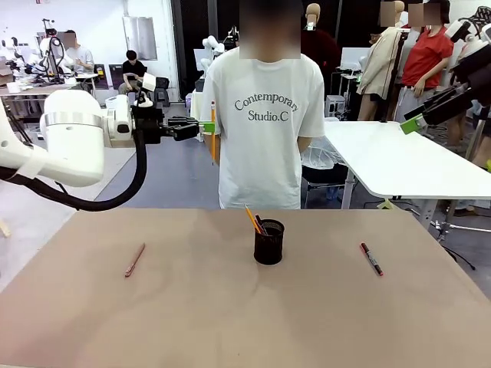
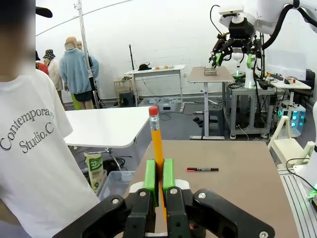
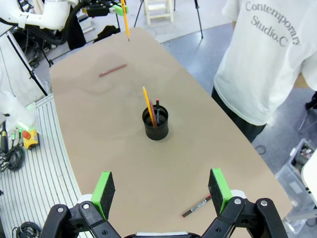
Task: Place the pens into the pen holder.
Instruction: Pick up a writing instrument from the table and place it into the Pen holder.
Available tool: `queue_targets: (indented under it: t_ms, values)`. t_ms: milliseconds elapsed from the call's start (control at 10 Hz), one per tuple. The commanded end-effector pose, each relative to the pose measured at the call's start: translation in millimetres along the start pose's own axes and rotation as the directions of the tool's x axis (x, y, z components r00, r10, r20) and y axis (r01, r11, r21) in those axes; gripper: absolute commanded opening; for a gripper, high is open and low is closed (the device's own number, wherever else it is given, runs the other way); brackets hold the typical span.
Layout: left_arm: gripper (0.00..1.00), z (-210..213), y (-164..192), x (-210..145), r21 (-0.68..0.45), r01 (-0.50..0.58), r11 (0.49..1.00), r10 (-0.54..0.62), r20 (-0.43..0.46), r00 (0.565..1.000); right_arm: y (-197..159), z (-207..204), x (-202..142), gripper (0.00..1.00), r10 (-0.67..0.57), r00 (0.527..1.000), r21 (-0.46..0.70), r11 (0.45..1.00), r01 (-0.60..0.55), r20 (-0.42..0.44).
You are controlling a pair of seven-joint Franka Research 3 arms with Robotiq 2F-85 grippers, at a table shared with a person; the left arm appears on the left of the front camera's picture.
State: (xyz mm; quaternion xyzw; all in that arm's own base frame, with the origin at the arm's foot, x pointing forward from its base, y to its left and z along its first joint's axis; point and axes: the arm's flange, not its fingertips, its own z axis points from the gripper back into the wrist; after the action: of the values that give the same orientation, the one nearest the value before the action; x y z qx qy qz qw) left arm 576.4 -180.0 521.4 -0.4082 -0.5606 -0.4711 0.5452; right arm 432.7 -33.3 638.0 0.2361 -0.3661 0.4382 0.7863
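Lab room with white desks and other rigs in the background. Brown desk (image 1: 192, 322) up front, with a person (image 1: 265, 130) in a white printed T-shirt standing at its far edge, centre.

Left tool (image 2: 158, 181): clamped tight on the yellow-orange pencil (image 2: 156, 139), with a green pad on each side of the shaft. The pencil is roughly upright, red eraser end up and point down. The tool lies horizontal and is held high in the air just left of the person, well clear of the desk surface. From the right wrist view the pencil hangs over the desk's far-left end.

Right tool (image 3: 161, 190): jaws spread wide, nothing between the green pads. It sits high over the desk's right side, looking down across the surface.

Pen holder (image 1: 268, 244): upright, about mid-desk. It has three items in it, all sticking out above the rim:
- second yellow pencil (image 1: 252, 219), leaning toward the robot's left
- reddish-brown pen
- dark pen (image 3: 157, 110) with a red tip, close beside that pencil

Loose items:
- Reddish-pink pen (image 1: 135, 260): flat on the desk, left of the holder and well apart from it, lying at a slight diagonal.
- Red-and-black marker (image 1: 372, 259): flat on the desk, right of the holder and well apart from it. Nothing is touching it.
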Motion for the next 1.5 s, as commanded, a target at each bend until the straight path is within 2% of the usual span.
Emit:
queue_targets:
  t_ms: [0, 300, 700, 1100, 1400]
  values:
    - [0.0, -13, -3, -6, 0.032, 0.012, 0.999, -0.013, 0.019, 1.0, 1, -1, 1, 1.0, 0.005, 1.0, 0.003, 1.0, -0.005, 0.011]
    - [0.0, -52, -9, -32, 0.022, 0.042, 0.999, -0.044, 0.067, 0.997, 1, -1, 1, 1.0, 0.005, 1.0, 0.003, 1.0, -0.005, 0.011]
    - [0.0, -103, -15, -75, -0.048, 0.01, 0.999, -0.007, 0.061, 0.998, 1, -1, 1, 1.0, 0.005, 1.0, 0.003, 1.0, -0.005, 0.011]
    - [0.0, -142, -23, -106, -0.088, 0.028, 0.996, -0.022, 0.076, 0.997, 1, -1, 1, 1.0, 0.005, 1.0, 0.003, 1.0, -0.005, 0.011]
    - [0.0, -157, -35, -138, -0.131, -0.044, 0.99, 0.052, 0.062, 0.997, 1, -1, 1, 1.0, 0.005, 1.0, 0.003, 1.0, -0.005, 0.011]
